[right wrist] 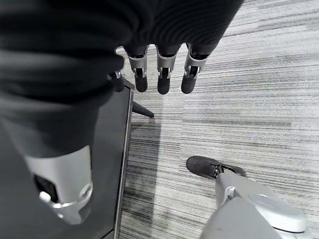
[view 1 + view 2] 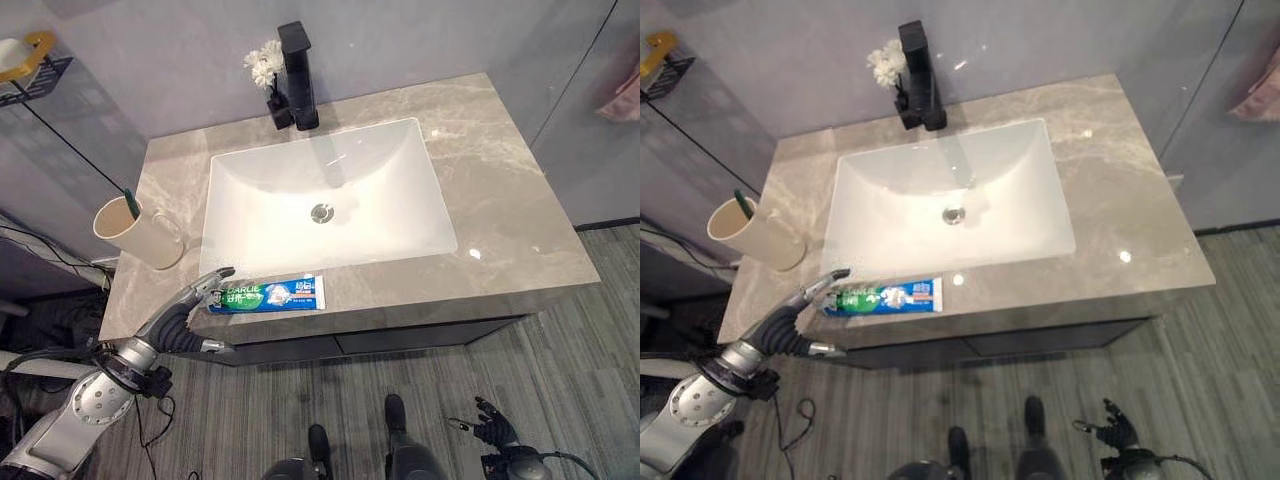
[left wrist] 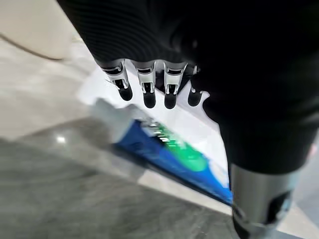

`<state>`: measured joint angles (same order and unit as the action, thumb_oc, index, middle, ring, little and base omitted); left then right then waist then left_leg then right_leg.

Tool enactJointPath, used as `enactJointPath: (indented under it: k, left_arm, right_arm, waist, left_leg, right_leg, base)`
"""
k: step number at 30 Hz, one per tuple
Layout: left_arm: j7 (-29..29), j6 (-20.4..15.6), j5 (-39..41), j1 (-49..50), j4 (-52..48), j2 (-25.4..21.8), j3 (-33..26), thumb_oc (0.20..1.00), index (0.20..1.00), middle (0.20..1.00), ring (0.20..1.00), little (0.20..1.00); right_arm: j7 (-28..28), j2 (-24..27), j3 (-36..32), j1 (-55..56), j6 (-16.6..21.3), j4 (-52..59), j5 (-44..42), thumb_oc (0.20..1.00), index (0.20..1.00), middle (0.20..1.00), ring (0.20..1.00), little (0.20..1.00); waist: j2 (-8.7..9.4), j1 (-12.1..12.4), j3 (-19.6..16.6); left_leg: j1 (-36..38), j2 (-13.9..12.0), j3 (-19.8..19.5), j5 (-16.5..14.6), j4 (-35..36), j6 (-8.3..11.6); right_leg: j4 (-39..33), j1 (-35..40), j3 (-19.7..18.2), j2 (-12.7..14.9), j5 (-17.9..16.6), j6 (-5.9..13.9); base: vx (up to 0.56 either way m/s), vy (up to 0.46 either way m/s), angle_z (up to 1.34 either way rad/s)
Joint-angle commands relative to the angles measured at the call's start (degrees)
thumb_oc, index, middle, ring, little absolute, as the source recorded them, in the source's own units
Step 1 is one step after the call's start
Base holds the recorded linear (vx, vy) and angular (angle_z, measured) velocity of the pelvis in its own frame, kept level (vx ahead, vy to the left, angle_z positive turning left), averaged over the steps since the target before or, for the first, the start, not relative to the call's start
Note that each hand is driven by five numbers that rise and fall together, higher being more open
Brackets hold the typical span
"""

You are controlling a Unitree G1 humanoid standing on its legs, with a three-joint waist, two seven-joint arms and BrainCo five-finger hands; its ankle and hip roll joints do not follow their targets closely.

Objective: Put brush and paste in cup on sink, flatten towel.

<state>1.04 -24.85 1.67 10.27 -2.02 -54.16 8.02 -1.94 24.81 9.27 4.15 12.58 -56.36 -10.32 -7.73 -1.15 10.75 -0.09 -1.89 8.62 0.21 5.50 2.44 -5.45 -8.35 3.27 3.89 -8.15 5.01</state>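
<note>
You're on the paste step: your left hand [image 2: 190, 305], fingers relaxed and apart, reaches the cap end of the toothpaste tube [image 2: 268, 295] lying on the counter's [image 2: 500, 200] front edge. Close on it next, then carry it to the cup [image 2: 140, 232], which already holds the brush [image 2: 130, 203]. Your right hand [image 2: 492, 422] hangs low, relaxed.

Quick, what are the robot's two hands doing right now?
Left hand: open, fingers reaching over the toothpaste, not gripping it.
Right hand: open, holding nothing.
</note>
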Motion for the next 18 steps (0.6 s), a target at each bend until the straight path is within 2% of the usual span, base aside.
enactJointPath:
  k: [1, 12, 18]
  left_arm:
    - [0.88, -1.13, 0.73, -3.43, 0.94, -0.64, -1.01, 1.0, 1.0, 1.0, 1.0, 1.0]
    - [2.02, 0.54, 2.88, -3.74, 6.12, 3.62, -2.63, 1.0, 1.0, 1.0, 1.0, 1.0]
    - [0.02, 0.97, 6.12, -4.29, 6.5, 5.16, -1.74, 1.0, 1.0, 1.0, 1.0, 1.0]
  right_arm:
    - [0.53, 0.9, 1.69, -1.15, 1.81, 2.66, 0.32, 1.0, 1.0, 1.0, 1.0, 1.0]
    - [0.65, 0.4, 2.4, -1.54, 1.39, 3.57, 0.64, 1.0, 1.0, 1.0, 1.0, 1.0]
    - [0.66, 0.54, 3.07, -1.67, 1.23, 3.92, 1.67, 1.0, 1.0, 1.0, 1.0, 1.0]
  waist:
    - [0.84, -1.62, 0.39]
    - [2.09, -0.97, 1.12]
    - [2.54, -0.89, 1.38]
  left_leg:
    - [-0.73, -0.91, -3.55, 0.59, -0.5, 1.46]
    - [-1.59, -1.06, -3.56, 0.76, -0.5, 1.47]
    - [-1.8, -1.17, -3.23, 0.64, -0.5, 1.4]
  right_leg:
    - [1.01, 3.26, -1.49, 3.61, 1.85, 4.97]
    - [0.99, 2.38, -1.36, 3.57, 1.66, 4.93]
    - [1.1, 1.87, -1.68, 3.38, 1.72, 4.91]
  base:
    - [0.0, 0.0, 0.0]
    - [0.0, 0.0, 0.0]
    - [0.01, 0.004, 0.0]
